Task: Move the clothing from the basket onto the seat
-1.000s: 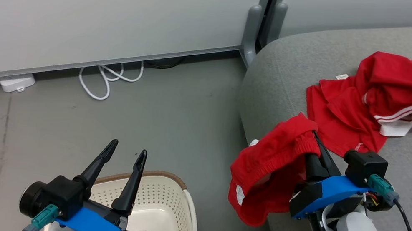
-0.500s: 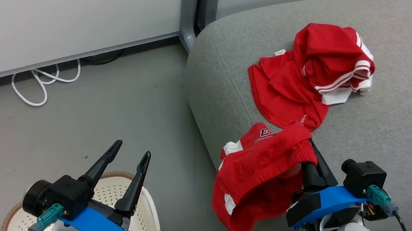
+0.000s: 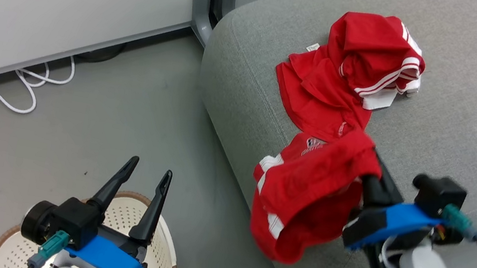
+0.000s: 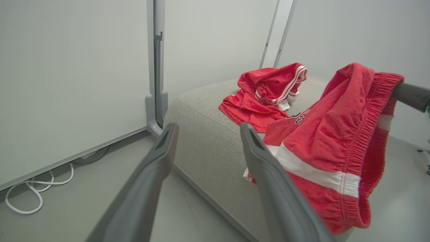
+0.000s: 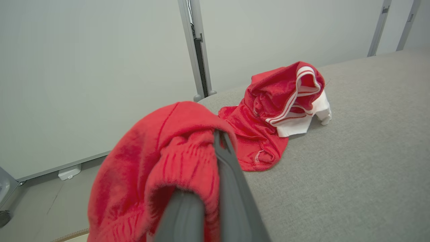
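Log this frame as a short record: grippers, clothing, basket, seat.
right gripper: shut on red shorts with white stripes, which droop at the seat's edge
left gripper: open, empty, above the basket
seat: large grey fabric seat cushion
on seat: crumpled red garment with white trim
basket: cream perforated plastic basket on the floor; partly hidden, no clothing visible inside

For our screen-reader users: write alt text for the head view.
The right claw holds red shorts hanging at the edge of a grey seat, where another red garment with white stripes lies. The left claw is open over a cream basket on the floor.
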Controlling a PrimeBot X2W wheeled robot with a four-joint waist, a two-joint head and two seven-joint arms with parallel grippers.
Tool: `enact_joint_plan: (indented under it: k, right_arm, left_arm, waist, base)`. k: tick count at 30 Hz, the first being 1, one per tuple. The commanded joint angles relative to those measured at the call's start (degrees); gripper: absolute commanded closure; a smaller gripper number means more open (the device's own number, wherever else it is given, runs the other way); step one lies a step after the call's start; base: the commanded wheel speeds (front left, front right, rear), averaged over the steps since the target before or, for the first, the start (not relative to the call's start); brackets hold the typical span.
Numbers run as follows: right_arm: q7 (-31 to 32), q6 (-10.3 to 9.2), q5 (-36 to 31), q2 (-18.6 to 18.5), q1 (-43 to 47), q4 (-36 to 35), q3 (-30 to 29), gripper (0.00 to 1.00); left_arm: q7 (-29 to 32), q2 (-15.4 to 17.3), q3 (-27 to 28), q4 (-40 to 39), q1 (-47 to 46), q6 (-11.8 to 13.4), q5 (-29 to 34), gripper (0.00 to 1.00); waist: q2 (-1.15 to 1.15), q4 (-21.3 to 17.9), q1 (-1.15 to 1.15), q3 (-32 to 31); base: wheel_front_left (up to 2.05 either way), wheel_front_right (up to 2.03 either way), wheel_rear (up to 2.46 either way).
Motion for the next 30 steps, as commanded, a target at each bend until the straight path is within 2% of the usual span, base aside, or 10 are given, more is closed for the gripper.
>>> enact_joint_plan:
  k: [1,5,10,17,24,27,30]
  right_arm:
    - [0.06,0.03,0.34,-0.01,-2.06,-0.62,-0.5,1.0]
    - [0.84,0.03,2.12,-0.01,-7.15,-0.87,-2.83,1.0]
    - [2.47,0.03,0.92,0.01,-16.16,-1.54,-8.07,1.0]
    - [7.57,0.03,-3.95,-0.01,-31.47,-3.26,-21.07,1.0]
    - [11.55,0.05,-5.77,-3.53,-45.89,-1.99,-36.68,1.0]
    - [11.91,0.03,-8.19,-6.2,-47.94,-0.1,-40.69,1.0]
    - [11.51,0.04,-10.47,-7.08,-48.27,2.52,-42.89,1.0]
  left_arm:
    - [-0.27,0.51,0.31,-0.41,-0.94,-0.43,0.08,0.0]
    - [-0.27,1.63,0.24,-1.49,-1.82,-0.43,0.6,0.0]
    - [-0.27,3.38,-0.08,-3.64,-3.84,-0.43,1.5,0.0]
    - [-0.26,6.45,0.55,-8.1,-6.53,-0.43,2.77,0.0]
    - [1.98,8.91,-0.69,-14.06,-11.12,-0.43,4.14,0.0]
    - [2.92,9.7,-1.63,-16.38,-13.29,-0.43,4.49,0.0]
    - [3.26,10.3,-1.31,-17.91,-14.79,-0.4,4.68,0.0]
  waist:
    - [0.0,-0.15,0.0,0.6]
    - [0.0,-0.04,0.0,2.89]
    - [0.0,0.73,0.0,7.64]
    - [0.0,0.53,0.0,16.13]
    - [0.0,1.92,0.0,25.11]
    - [0.0,3.13,0.0,28.12]
    - [0.0,4.15,0.0,30.4]
  base:
    - [0.0,0.0,0.0]
    - [0.0,0.0,0.0]
    - [0.0,0.0,0.0]
    - [0.0,0.0,0.0]
    - [0.0,0.0,0.0]
    - [0.0,0.0,0.0]
    - [0.0,0.0,0.0]
